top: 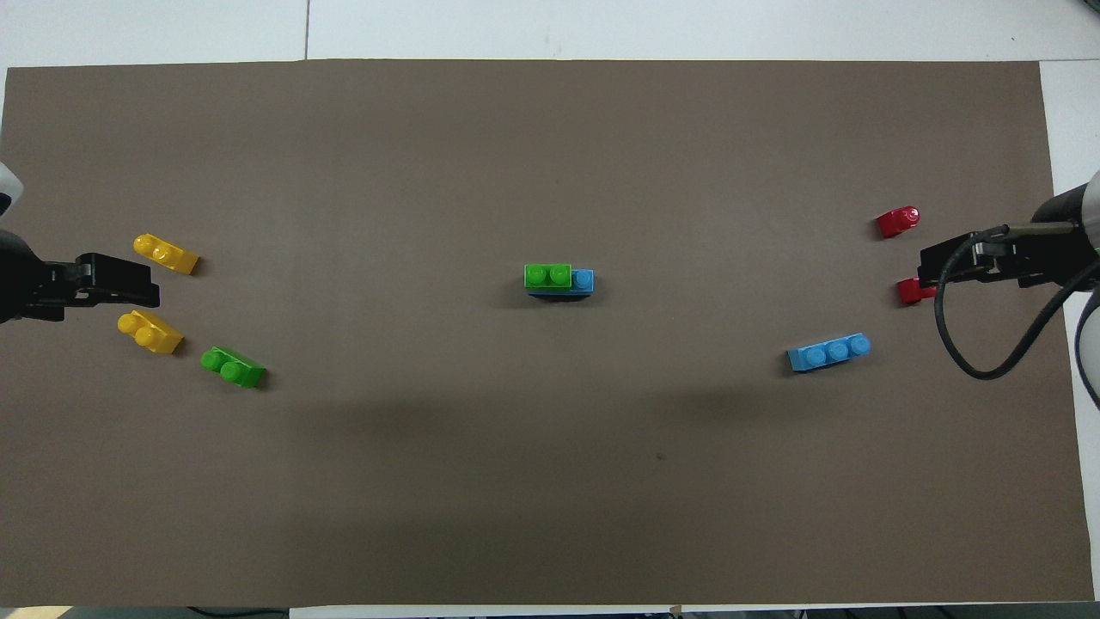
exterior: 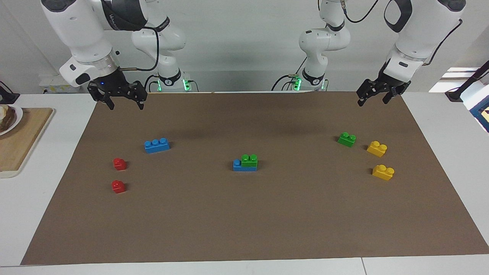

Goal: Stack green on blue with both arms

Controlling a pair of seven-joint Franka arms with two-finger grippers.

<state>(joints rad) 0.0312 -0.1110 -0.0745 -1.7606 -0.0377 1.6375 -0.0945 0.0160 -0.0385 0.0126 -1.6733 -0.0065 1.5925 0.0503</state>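
At the mat's middle a green brick (exterior: 249, 159) (top: 547, 275) sits on one end of a blue brick (exterior: 237, 165) (top: 583, 280), leaving one blue stud bare. A second green brick (exterior: 347, 139) (top: 233, 367) lies loose toward the left arm's end. A second blue brick (exterior: 156, 145) (top: 829, 352) lies loose toward the right arm's end. My left gripper (exterior: 372, 102) (top: 120, 279) hangs open and empty over the middle of the mat's end by its base. My right gripper (exterior: 125, 105) (top: 945, 271) hangs open and empty over the matching spot at its own end.
Two yellow bricks (exterior: 377, 148) (exterior: 383, 172) lie beside the loose green one. Two red bricks (exterior: 119, 164) (exterior: 118, 186) lie near the loose blue one. A brown mat (exterior: 244, 221) covers the table. A wooden board (exterior: 19, 141) sits off the mat at the right arm's end.
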